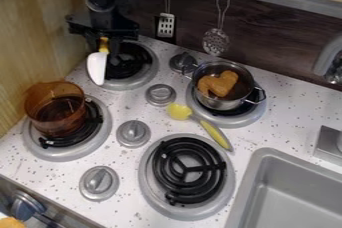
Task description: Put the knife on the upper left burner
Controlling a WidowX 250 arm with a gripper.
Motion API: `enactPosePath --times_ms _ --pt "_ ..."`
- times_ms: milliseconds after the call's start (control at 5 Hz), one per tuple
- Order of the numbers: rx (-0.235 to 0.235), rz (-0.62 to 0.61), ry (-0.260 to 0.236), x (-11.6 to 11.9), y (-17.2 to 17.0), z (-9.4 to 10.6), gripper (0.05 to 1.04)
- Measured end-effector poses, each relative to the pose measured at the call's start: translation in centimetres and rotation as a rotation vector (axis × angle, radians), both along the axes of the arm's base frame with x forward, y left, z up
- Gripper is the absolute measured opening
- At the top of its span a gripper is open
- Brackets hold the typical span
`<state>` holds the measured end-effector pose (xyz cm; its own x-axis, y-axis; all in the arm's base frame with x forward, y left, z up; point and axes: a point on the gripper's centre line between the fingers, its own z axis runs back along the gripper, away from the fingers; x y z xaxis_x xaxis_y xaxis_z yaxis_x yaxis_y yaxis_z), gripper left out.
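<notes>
The black gripper (104, 42) hangs over the upper left burner (148, 71), at the back left of the stove. It is shut on the yellow handle of the knife (97, 68). The white blade points down toward the front, over the left part of that burner's grey rim. The gripper hides part of the handle and the burner's back left side. Whether the blade touches the rim, I cannot tell.
An amber clear pot (56, 114) stands on the lower left burner. On the upper right burner is a metal pot (222, 103) with brown food. A yellow utensil (215, 133) lies between the right burners. Knobs (160, 94) stand between the burners; a grey sink (294, 192) is at lower right.
</notes>
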<state>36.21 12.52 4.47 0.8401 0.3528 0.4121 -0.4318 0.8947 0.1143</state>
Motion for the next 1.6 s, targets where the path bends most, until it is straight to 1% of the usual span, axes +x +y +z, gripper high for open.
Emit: enactPosePath --times_ms 200,400,600,800,1000,1200,1400,1600 --pt "-0.037 -0.045 -0.03 2.5 -0.3 -1.4 0.351" --pt "-0.058 -0.058 -0.038 4.2 -0.3 -2.7 0.35" --pt "-0.08 -0.093 -0.034 5.9 -0.2 -3.6 0.35" --pt "-0.115 -0.081 -0.037 5.9 0.2 -4.9 0.351" --pt "-0.126 -0.09 -0.046 6.4 0.5 -5.7 0.35" --pt "-0.096 -0.089 -0.056 6.6 0.9 -5.6 0.415" --pt "-0.021 -0.042 -0.093 6.9 2.2 -5.4 0.571" --pt "0.054 -0.047 -0.063 5.5 2.7 -6.1 0.856"
